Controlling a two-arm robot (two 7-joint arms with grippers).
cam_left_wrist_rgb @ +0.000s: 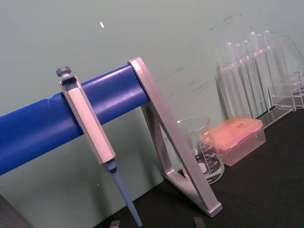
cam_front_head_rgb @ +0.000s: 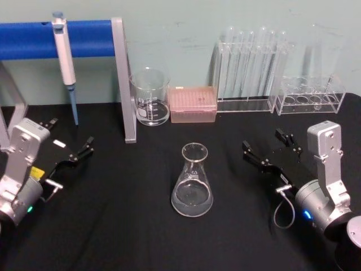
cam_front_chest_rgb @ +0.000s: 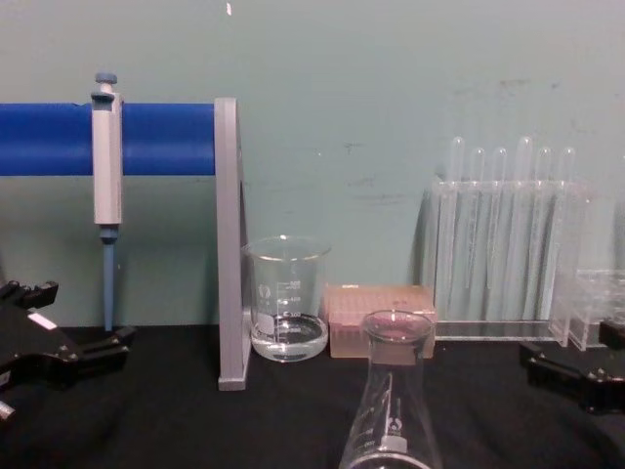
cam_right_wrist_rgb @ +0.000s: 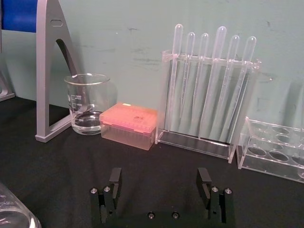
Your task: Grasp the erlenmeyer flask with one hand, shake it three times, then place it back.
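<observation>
The erlenmeyer flask (cam_front_head_rgb: 192,182) stands upright on the black table at centre, clear glass with a little liquid in its wide base; it also shows in the chest view (cam_front_chest_rgb: 393,410) and at a corner of the right wrist view (cam_right_wrist_rgb: 13,214). My left gripper (cam_front_head_rgb: 70,135) rests well to the flask's left, open and empty, seen low at the chest view's left edge (cam_front_chest_rgb: 86,315). My right gripper (cam_front_head_rgb: 263,140) sits to the flask's right, open with nothing between its fingers (cam_right_wrist_rgb: 159,177), and apart from the glass.
Along the back stand a glass beaker (cam_front_head_rgb: 150,97), a pink tip box (cam_front_head_rgb: 193,104), a rack of tall tubes (cam_front_head_rgb: 251,62) and a low clear rack (cam_front_head_rgb: 311,97). A pipette (cam_front_head_rgb: 66,62) hangs on the blue bar (cam_front_head_rgb: 28,38) beside the grey stand leg (cam_front_head_rgb: 125,84).
</observation>
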